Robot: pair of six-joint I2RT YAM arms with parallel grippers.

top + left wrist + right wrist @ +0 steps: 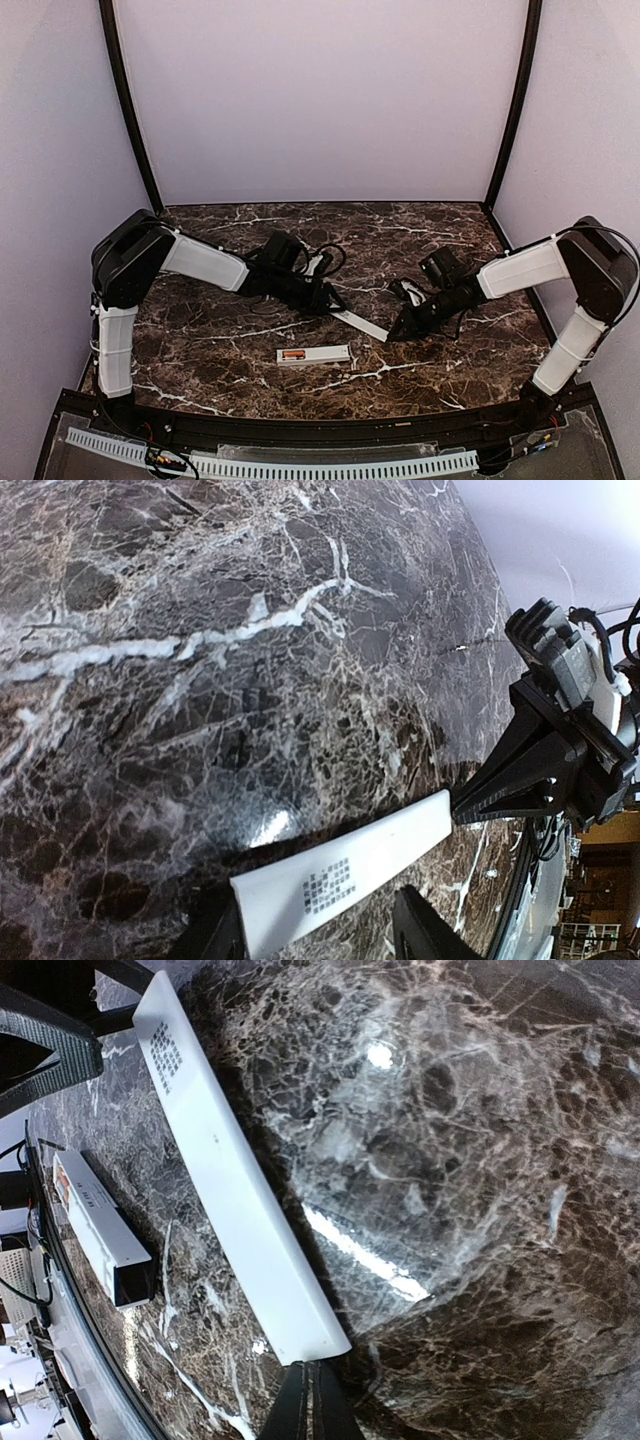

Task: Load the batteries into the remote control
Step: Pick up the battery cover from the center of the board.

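Observation:
The remote control (325,353) lies white and bar-shaped on the marble near the front middle, with an orange-red battery (292,354) in its left part. In the right wrist view the remote control (98,1222) shows a dark end. Behind it lies a thin white cover strip (360,324) with a patch of small dots. My left gripper (330,304) is open and straddles the strip's left end, with a gap at one finger (422,932). My right gripper (392,335) is shut, its tips (316,1390) touching the strip's other end (310,1335).
Purple walls and black posts (130,120) close in the marble table (250,230). Black cables (328,256) loop off the left wrist. A white slotted rail (300,466) runs along the near edge, below the arm bases.

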